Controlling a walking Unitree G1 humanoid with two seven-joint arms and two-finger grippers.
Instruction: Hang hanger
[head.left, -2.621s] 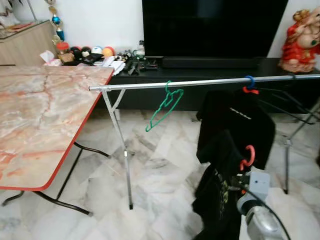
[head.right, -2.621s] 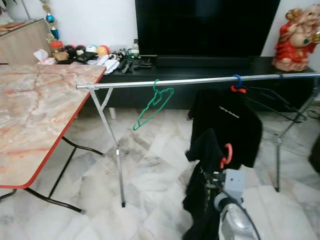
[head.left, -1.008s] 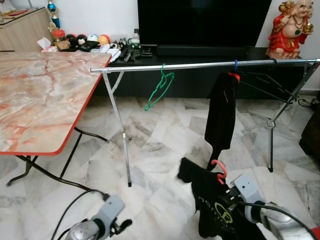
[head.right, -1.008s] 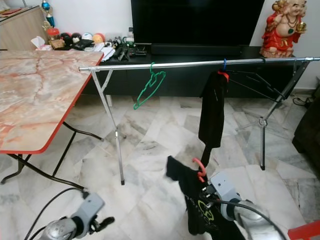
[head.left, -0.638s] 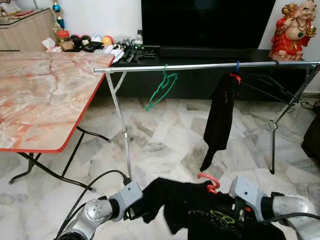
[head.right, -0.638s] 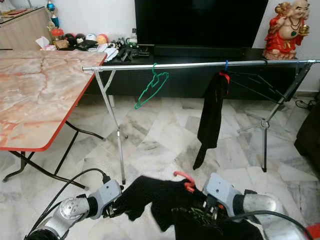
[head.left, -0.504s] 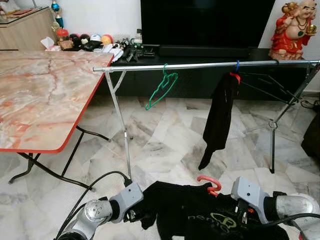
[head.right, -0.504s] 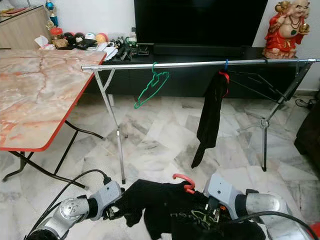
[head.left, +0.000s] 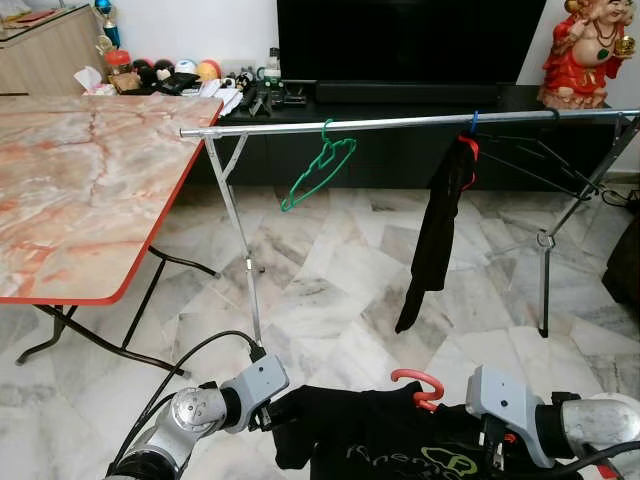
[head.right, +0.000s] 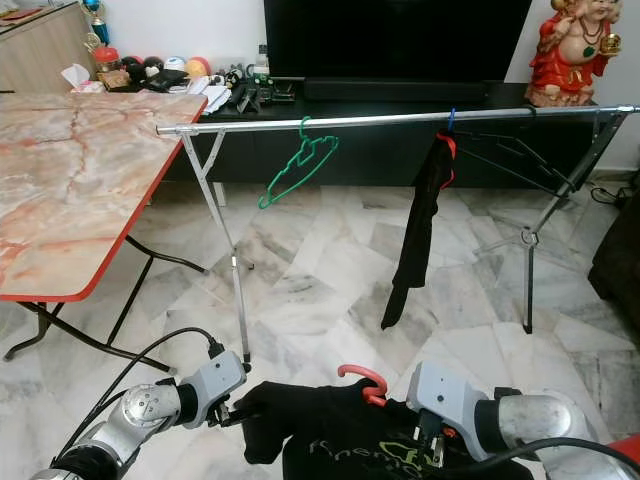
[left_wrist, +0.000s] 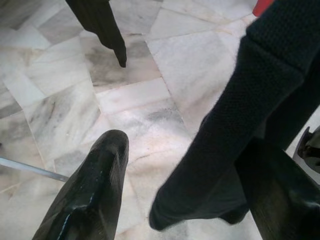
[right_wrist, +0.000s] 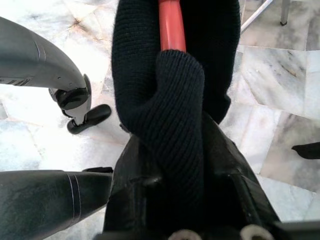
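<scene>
The right end effector (right_wrist: 175, 165) is clenched on the black shirt (head.left: 400, 450) with its red hanger (head.left: 420, 385). The left end effector (left_wrist: 185, 200) has its 2 fingers (left_wrist: 95, 185) spread apart around the shirt's sleeve.

Ahead of us, a silver clothes rail (head.left: 400, 123) crosses the view. A green hanger (head.left: 318, 174) and a dark hanging garment (head.left: 437, 232) occupy it, with bare rail between them. A marble-top table (head.left: 80, 190) blocks our left; open marble floor (head.left: 330, 290) lies before the rail.
</scene>
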